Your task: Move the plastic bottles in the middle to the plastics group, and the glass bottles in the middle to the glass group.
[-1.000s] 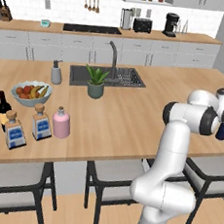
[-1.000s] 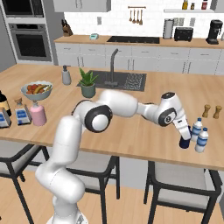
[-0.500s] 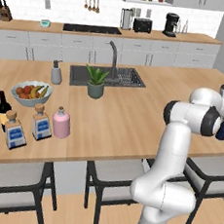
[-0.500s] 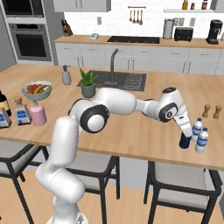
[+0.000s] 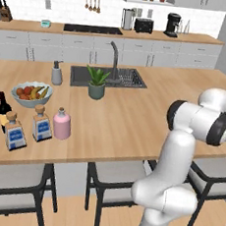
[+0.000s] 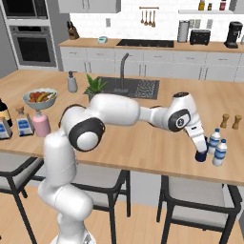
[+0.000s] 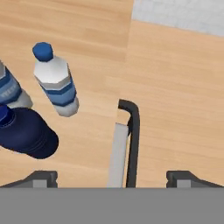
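Gripper point(image 7: 111, 179) wide open, holding nothing, both finger tips apart at the bottom of the hand view, above the wooden island counter point(image 6: 143, 143). In the right base view, gripper point(image 6: 199, 145) at the counter's right front part, just above the dark navy bottle point(image 6: 201, 156).

Dark navy bottle point(image 7: 27, 133) standing upright on the counter, free of the fingers, to the left of the left finger tip in the hand view. Just beside it, two pale bottles with blue caps: one point(image 7: 56, 81) near the navy one, the other point(image 7: 9, 89) cut by the left edge of the picture. In the right base view, same two pale bottles point(image 6: 218, 147) directly right of the navy one, close together. Salt and pepper shakers point(image 6: 229, 121) further back on the counter, apart from this group.

On the far left end of the counter, in the left base view: pink bottle point(image 5: 61, 124) with narrow neck, upright; square clear bottle with blue label point(image 5: 42, 124) just left of it; second square bottle point(image 5: 15, 132) more to the front; dark wine bottle point(image 5: 3, 109) behind it. Fruit bowl point(image 5: 31, 94) behind these. Small potted plant point(image 5: 97, 83) near the sink point(image 5: 109, 77)
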{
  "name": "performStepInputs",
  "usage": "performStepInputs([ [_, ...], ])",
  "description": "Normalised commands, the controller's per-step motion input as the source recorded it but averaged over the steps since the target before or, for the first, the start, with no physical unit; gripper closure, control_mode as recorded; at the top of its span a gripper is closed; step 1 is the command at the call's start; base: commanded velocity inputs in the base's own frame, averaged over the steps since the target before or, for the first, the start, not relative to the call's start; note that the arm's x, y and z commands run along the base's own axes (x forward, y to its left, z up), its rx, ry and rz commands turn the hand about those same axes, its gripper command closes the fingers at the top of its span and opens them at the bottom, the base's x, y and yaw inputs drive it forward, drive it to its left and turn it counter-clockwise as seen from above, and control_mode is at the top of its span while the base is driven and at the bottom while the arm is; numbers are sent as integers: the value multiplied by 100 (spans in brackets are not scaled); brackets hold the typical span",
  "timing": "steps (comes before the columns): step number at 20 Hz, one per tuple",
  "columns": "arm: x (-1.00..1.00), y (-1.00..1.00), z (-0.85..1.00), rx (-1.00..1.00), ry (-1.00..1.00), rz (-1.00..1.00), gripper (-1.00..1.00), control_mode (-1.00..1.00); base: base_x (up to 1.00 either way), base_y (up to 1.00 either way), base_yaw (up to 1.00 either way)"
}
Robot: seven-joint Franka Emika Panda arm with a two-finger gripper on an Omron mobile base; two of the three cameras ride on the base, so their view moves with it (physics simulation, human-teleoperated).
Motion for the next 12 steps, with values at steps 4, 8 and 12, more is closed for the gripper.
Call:
performStepInputs([
  [4,-56,69,30,0,-4,0,-100,-100,0,0,0],
  [8,-42,74,24,0,-12,3,-100,-100,0,0,0],
  [12,-31,63,22,7,-17,7,-100,-100,0,0,0],
])
